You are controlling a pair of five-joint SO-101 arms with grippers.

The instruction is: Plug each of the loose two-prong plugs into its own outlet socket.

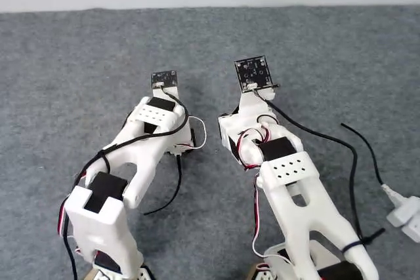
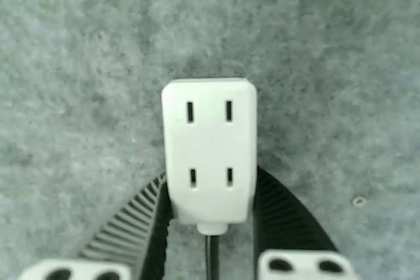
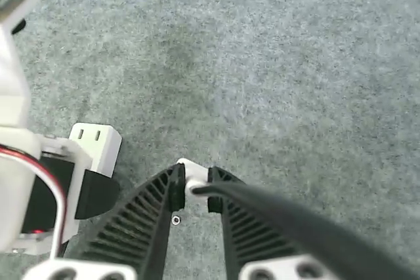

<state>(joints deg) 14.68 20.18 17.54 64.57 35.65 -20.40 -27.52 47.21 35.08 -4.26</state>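
**Left jaws:** opening around the white outlet block (image 2: 209, 155), one ribbed black jaw against each long side near the cord end. The block faces the wrist camera and carries two sockets, each a pair of slots: the far socket (image 2: 209, 111) and the near socket (image 2: 210, 177). All four slots show dark and open. The cord (image 2: 211, 254) leaves the block's end between the jaws. Whether the block rests on the bench (image 2: 341, 50) or hangs just above it cannot be told.

**Right jaws:** set narrow and clamped on a small white two-prong plug (image 3: 189, 181). The prongs are hidden, so their direction cannot be told. The plug's black cable (image 3: 295, 221) runs back over one jaw toward the wrist.

**Relation:** in the right wrist view the outlet block (image 3: 96, 141) sits near the plug but apart from it, with grey bench surface between them.

**Arms:** the left arm (image 1: 147, 145) and the right arm (image 1: 282, 162) stand side by side over the middle of the felt-like bench, both wrists aimed at its far edge.

**Right edge of the bench:** a white connector (image 1: 392, 195) on a thin black lead (image 1: 365, 152) lies touching a second white body (image 1: 412, 218). This pair is well apart from both arms. Which piece is plug and which is socket cannot be told.
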